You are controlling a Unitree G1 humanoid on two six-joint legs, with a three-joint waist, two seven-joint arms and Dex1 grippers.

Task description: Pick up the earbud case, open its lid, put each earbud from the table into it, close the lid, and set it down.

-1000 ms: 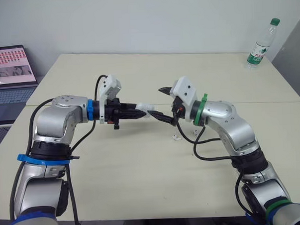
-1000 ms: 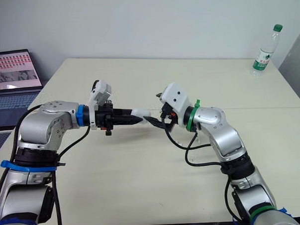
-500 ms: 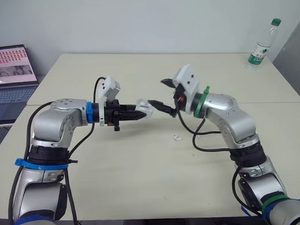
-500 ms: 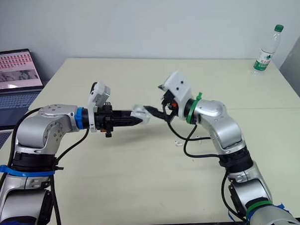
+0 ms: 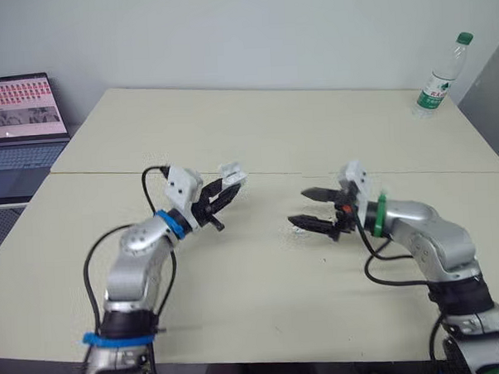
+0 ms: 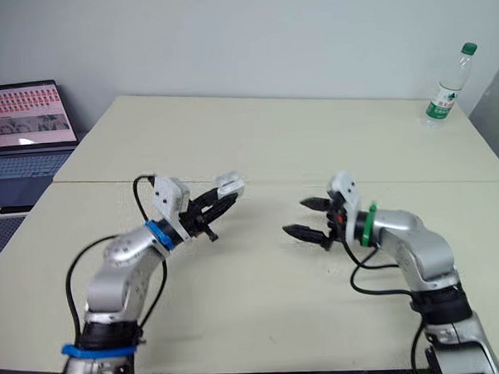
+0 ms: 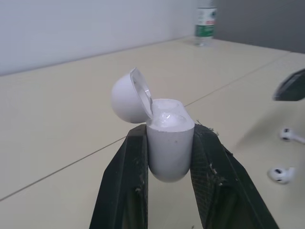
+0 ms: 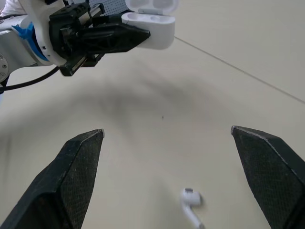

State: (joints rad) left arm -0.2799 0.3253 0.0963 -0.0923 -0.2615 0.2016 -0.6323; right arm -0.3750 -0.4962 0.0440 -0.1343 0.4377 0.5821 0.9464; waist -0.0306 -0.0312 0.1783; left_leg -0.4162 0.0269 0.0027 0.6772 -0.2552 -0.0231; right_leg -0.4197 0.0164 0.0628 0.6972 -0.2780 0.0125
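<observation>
The right tool (image 5: pixel 297 206) hangs low over the bench (image 5: pixel 263 306), fingers spread wide and empty. One earbud (image 8: pixel 189 202) lies on the bench in the gap between them, and its stem seems to run roughly along the fingers rather than across. A second earbud (image 7: pixel 280 174) lies just beside it. This arm is much the nearer to both, so the pickup is its job.

To the left, well apart and raised off the bench, the left tool (image 5: pixel 223 191) is clenched on the body of the earbud case (image 7: pixel 170 148). The lid (image 7: pixel 128 98) is swung back and the sockets are open.

The bench between the two tools is bare but for the earbuds. The water bottle (image 5: pixel 437 81) at the far right and the laptop (image 5: pixel 22 110) at the far left stand well clear.
</observation>
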